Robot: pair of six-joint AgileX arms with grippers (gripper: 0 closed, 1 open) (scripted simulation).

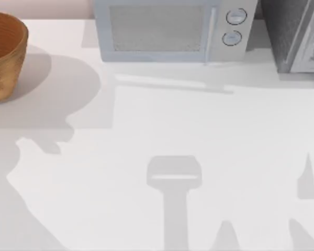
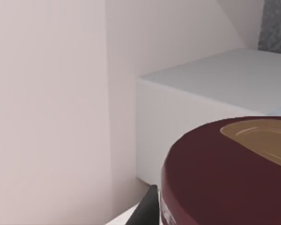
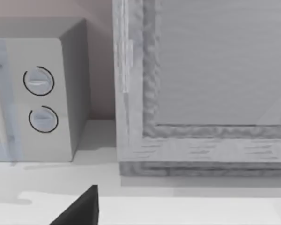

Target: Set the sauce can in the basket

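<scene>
The sauce can [image 2: 229, 178] looms close in the left wrist view, dark maroon with a tan inset on its upper face. It is off the table with the wall and a pale box behind it. My left gripper [image 2: 210, 216] is shut on it, and one dark finger [image 2: 145, 212] lies against its side. The basket [image 1: 2, 55], round, tan and woven with a ribbed inside, stands at the table's far left back corner. In the right wrist view one dark fingertip [image 3: 79, 208] of my right gripper shows at the bottom, left of the middle.
A pale microwave [image 1: 170, 29] with two round dials stands at the back middle, and a grey textured appliance [image 1: 298, 34] at the back right. Arm shadows fall across the white tabletop [image 1: 162, 120] on the left and along the front.
</scene>
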